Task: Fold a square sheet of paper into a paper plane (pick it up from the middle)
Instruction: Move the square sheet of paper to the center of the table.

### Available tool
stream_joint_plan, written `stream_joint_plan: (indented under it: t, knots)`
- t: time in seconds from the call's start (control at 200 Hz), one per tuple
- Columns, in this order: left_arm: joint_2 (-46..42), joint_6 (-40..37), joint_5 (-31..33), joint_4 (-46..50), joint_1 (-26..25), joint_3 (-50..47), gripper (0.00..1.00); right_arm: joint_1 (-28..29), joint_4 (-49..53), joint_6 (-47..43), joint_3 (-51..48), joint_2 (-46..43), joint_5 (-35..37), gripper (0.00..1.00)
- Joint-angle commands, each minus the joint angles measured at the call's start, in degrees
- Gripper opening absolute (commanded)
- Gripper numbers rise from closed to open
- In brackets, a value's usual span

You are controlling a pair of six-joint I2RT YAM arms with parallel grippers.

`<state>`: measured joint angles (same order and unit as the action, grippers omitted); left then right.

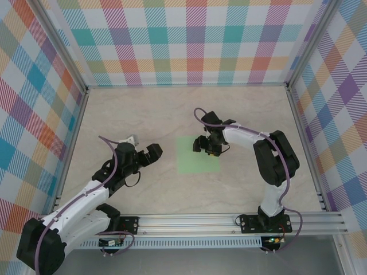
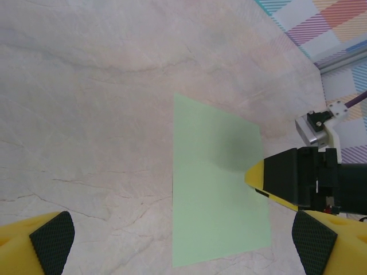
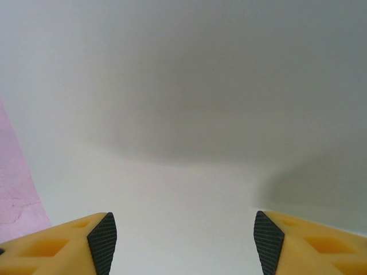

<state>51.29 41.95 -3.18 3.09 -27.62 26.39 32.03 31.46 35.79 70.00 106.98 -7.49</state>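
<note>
The paper (image 1: pixel 192 163) looks smooth and matt; the worktop (image 1: pixel 143 114) resembles pale veined stone (low sheen); the rail (image 1: pixel 195 219) is ribbed, brushed metal.

Right gripper (image 1: pixel 205 146) hangs over the square sheet of paper (image 1: pixel 192 161), obstructing its 1 o'clock corner. From 9 o'clock, bare tabletop (image 1: pixel 143 114) lies free between the sheet and left gripper (image 1: pixel 150 155). Checked wall (image 1: pixel 189 46) bounds 12 o'clock.
</note>
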Motion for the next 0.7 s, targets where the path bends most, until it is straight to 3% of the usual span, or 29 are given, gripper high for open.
stream_joint_plan:
  t: [0.0,0.5,0.695]
  knots:
    - [2.63,-1.50,-2.13,1.76,-0.07,3.22,1.00,0.05,2.43,-0.10,1.04,2.89,0.11,0.67]
    - [11.03,-0.78,-6.19,0.05,-0.03,5.40,1.00,0.14,8.11,-3.86,-1.66,-1.29,0.57,0.69]
    - [12.87,-0.12,-5.09,-3.19,-0.07,5.26,1.00,0.99,12.35,-2.92,5.27,-3.86,4.89,0.80]
